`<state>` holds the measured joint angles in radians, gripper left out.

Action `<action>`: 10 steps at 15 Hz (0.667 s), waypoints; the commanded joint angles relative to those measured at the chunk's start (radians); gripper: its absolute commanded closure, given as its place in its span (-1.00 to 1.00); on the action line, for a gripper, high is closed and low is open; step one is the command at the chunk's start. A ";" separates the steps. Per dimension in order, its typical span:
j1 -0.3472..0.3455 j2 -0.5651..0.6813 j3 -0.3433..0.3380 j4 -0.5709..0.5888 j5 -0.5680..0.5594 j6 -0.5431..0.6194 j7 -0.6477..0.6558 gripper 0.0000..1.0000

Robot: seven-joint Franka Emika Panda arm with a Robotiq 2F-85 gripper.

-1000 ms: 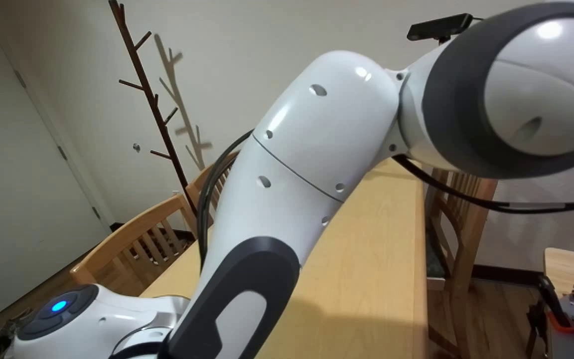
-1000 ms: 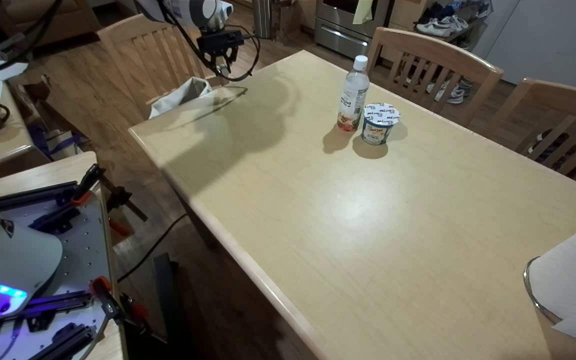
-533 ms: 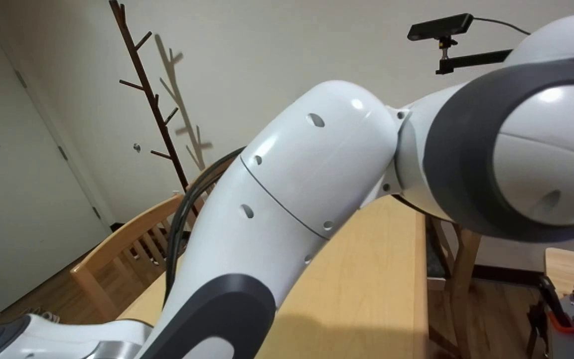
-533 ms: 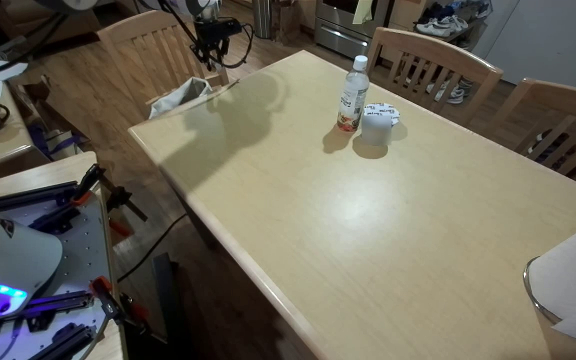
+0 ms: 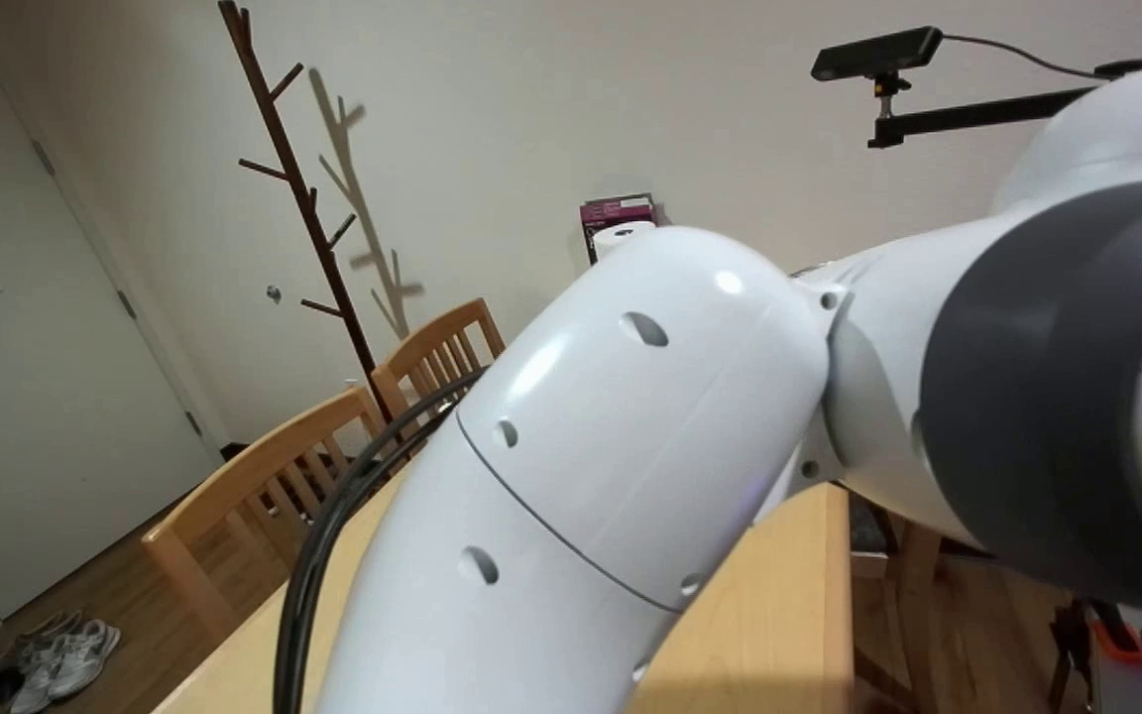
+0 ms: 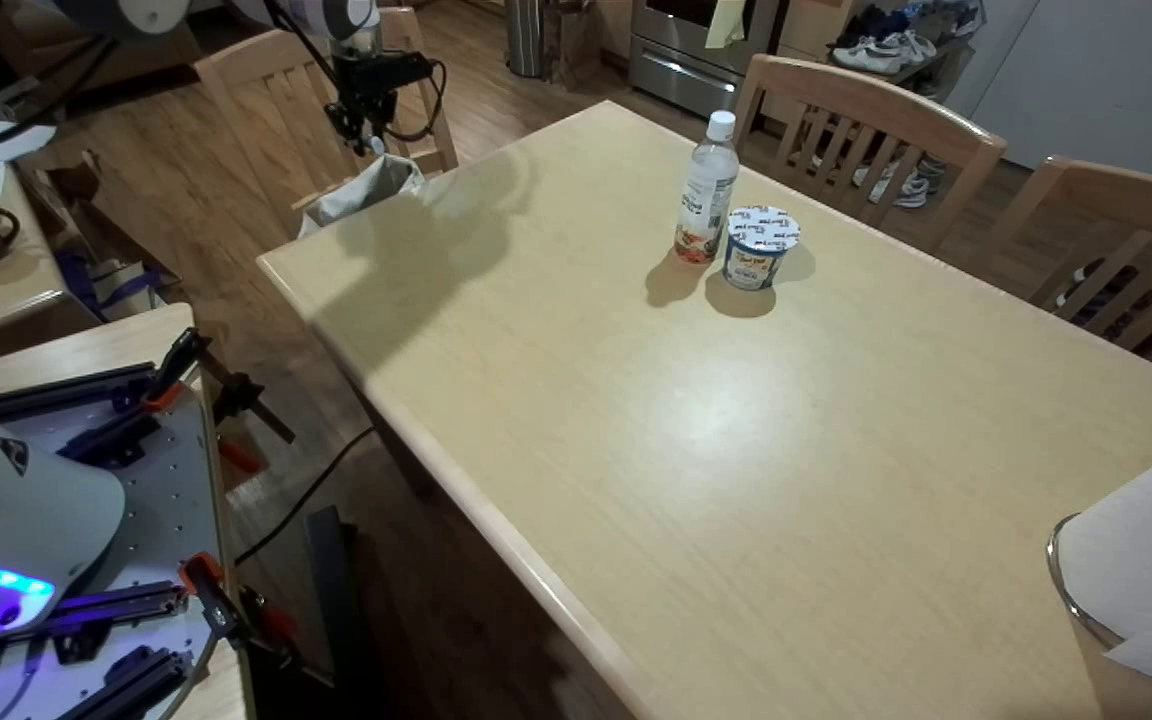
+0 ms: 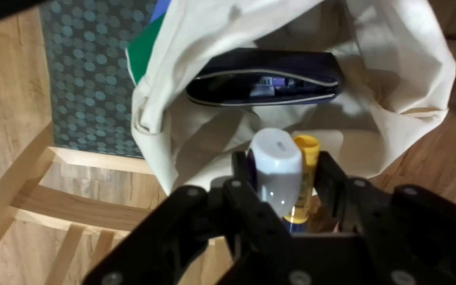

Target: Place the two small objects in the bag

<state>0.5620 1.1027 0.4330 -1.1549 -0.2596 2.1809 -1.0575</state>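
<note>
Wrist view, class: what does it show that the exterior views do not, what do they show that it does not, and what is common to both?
Only the wrist view shows the dark, open pouch inside the bag, and the yellow tube held in the pincer.

Only the exterior views show the table, the bottle and lidded cup standing on it, and the coat rack.

Both share the bag, the pincer and a wooden chair.
</note>
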 commanded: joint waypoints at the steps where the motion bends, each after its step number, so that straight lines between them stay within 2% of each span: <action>1: -0.008 0.017 0.025 -0.001 0.022 -0.030 -0.024 0.62; 7: -0.028 0.047 0.006 0.006 0.075 -0.092 0.066 0.62; 8: -0.032 0.048 0.000 0.008 0.084 -0.105 0.090 -0.38; 9: -0.040 0.049 -0.001 0.011 0.099 -0.117 0.101 -0.41; 10: -0.045 0.047 -0.004 0.010 0.108 -0.126 0.115 -0.52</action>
<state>0.5365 1.1499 0.4250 -1.1571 -0.1920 2.1024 -0.9912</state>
